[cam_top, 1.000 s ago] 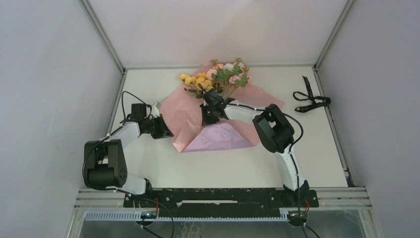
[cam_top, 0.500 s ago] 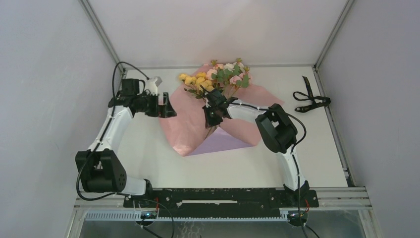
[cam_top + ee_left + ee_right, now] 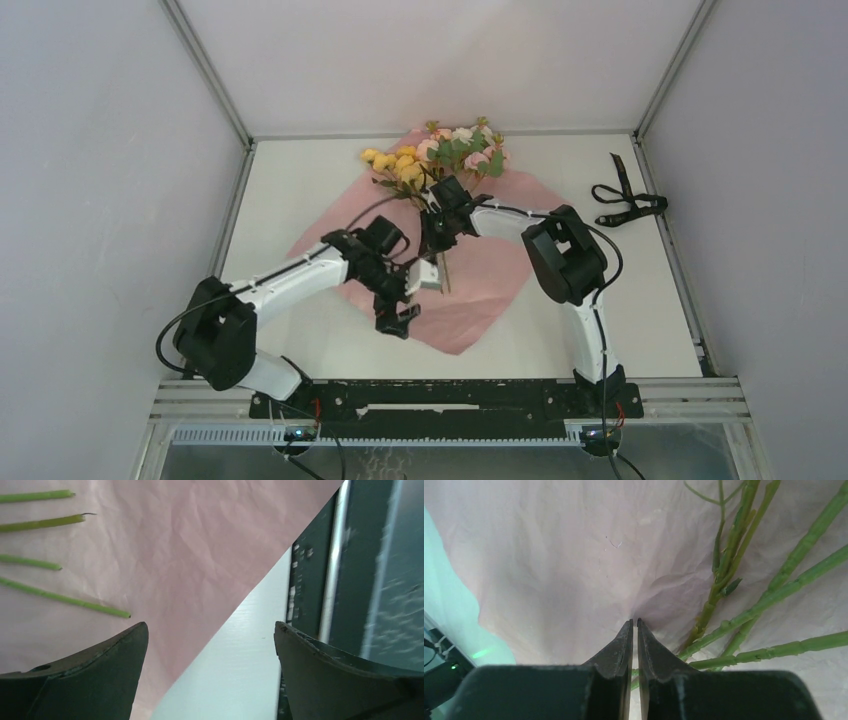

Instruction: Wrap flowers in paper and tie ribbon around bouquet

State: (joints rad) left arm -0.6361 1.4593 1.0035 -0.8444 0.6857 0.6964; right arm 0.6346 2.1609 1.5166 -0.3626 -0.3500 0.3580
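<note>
Left gripper gapes wide over the near corner of the paper, pink face up. Right gripper has its jaws nearly together, empty, tips on the paper beside the stems. The flowers lie across the sheet, blooms at its far edge; the ribbon sits well apart, far right on the table.

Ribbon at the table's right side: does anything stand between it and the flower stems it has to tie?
Nothing lies on the bare tabletop or pink paper between them. Above, though, the right arm's forearm stretches across between ribbon and stems, with the right gripper down beside the stems.
</note>
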